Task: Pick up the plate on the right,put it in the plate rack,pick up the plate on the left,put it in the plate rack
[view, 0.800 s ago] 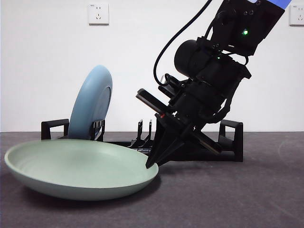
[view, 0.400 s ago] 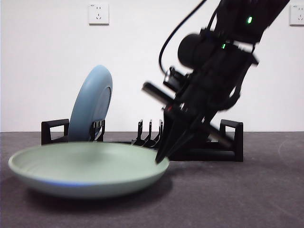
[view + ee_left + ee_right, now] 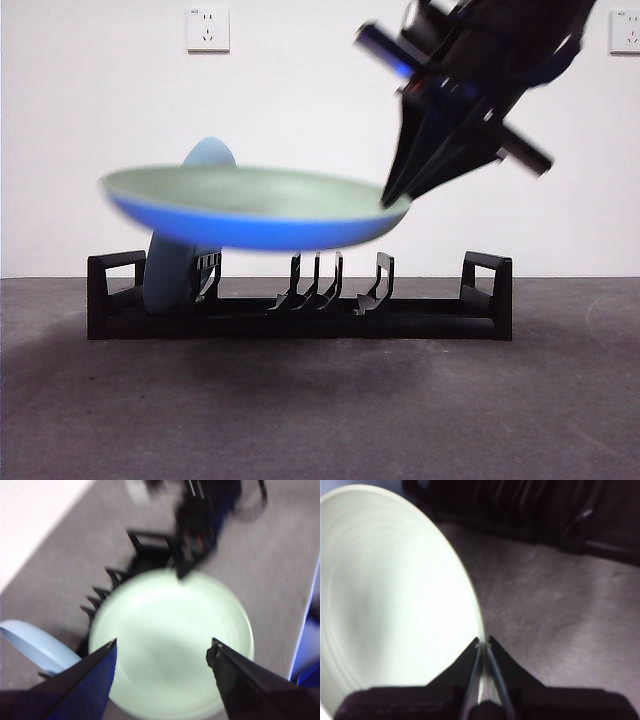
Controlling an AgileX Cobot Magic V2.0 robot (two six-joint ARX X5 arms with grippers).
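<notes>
Grip: right gripper [image 3: 395, 200] is clamped on the rim of the green plate [image 3: 250, 205], its jaws closed to a thin slit with the plate's edge pinched between them – plain in the right wrist view [image 3: 482, 647]. An edge hold suits a shallow plate, since there is nothing else for the jaws to bite.
Plate position: airborne, roughly level, hanging above the plate rack [image 3: 300, 320] with its held edge at about 3 o'clock in the front view.
Rack contents: blue plate [image 3: 190, 265] stands on edge among the prongs near the rack's 9 o'clock end, so the slots toward the middle look free.
Left gripper: [image 3: 162, 652] hovers above, jaws spread wide and holding nothing – the green plate [image 3: 170, 642] shows between them from overhead, and the blue plate [image 3: 35, 647] beside it.
Likely reason for height: lifting high probably gives room to tip the plate upright before lowering it between prongs.
Risk: a one-sided rim hold could let the plate sag or swing.
</notes>
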